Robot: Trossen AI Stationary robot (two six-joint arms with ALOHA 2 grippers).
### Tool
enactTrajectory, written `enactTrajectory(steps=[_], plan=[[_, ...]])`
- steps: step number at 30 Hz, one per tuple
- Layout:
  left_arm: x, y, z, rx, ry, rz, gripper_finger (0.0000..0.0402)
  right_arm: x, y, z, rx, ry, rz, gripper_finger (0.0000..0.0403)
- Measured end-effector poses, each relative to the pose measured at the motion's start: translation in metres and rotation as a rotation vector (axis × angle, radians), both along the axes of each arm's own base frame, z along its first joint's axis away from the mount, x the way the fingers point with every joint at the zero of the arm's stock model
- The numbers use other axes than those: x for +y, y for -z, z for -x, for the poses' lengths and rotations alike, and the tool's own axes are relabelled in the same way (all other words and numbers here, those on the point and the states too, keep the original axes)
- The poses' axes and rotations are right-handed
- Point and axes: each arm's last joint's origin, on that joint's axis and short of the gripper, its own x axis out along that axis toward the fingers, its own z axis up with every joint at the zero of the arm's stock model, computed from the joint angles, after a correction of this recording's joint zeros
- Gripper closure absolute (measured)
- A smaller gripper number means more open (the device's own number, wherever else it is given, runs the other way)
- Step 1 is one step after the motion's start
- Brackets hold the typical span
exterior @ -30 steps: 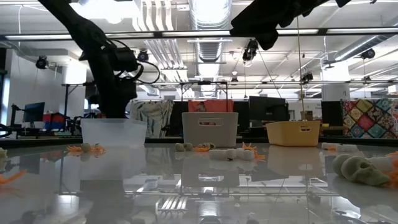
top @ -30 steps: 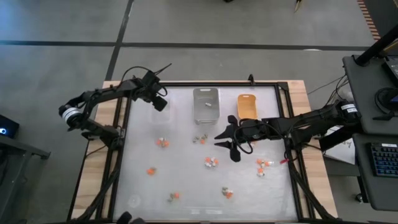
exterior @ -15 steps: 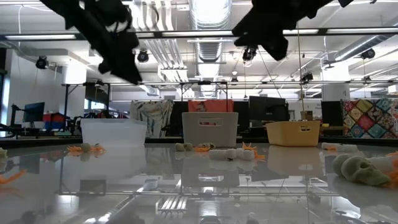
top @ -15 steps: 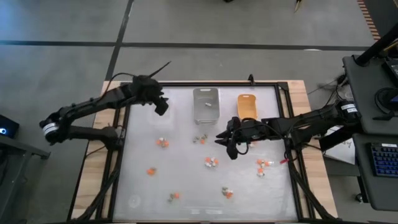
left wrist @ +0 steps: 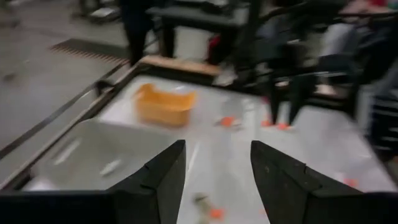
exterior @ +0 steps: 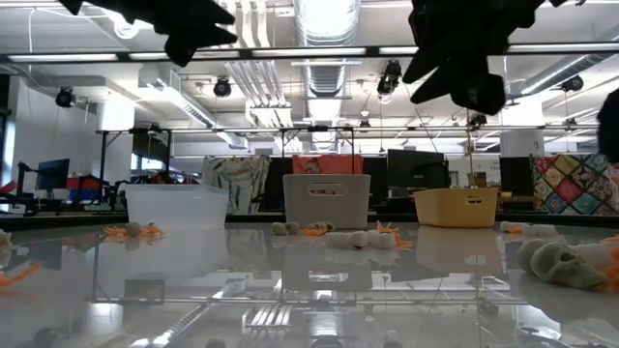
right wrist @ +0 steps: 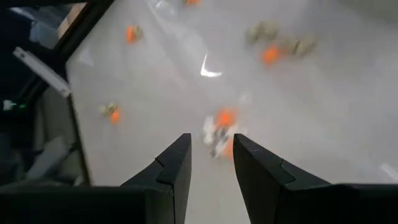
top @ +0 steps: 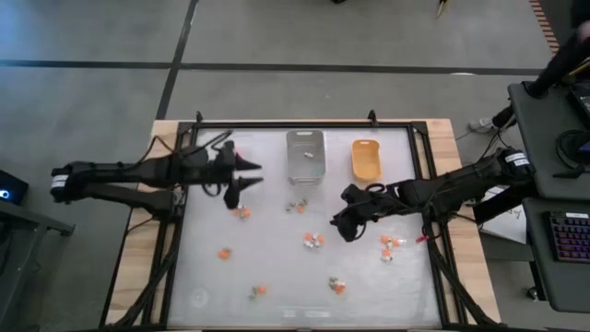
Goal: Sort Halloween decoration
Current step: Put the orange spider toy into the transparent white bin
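Halloween decoration [top: 313,241] litters table; grey tray [top: 305,155] holds one piece.

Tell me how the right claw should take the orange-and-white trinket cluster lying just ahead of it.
Come straight down from above. The cluster lies flat on the table, too low for a side approach. The right claw hangs open beside it, so straddle the orange piece across its narrow width. Clear table surrounds it, so the fingers probably have room to close. Which piece is which is blurred.
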Motion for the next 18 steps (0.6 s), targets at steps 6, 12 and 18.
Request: enactTrajectory(steps=[6, 12, 18], plan=[[-0.018, 0.007, -0.003, -0.092, 0.090, 0.002, 0.0237, 0.014, 0.004, 0.008, 0.083, 0.025, -0.116, 0.0294], [-0.019, 0.009, -0.004, -0.111, 0.092, 0.005, 0.0237, 0.024, 0.012, 0.020, 0.218, 0.098, -0.184, 0.0294], [-0.019, 0.007, -0.004, -0.119, 0.096, -0.015, 0.0237, 0.031, 0.019, 0.033, 0.354, 0.191, -0.228, 0.0294]])
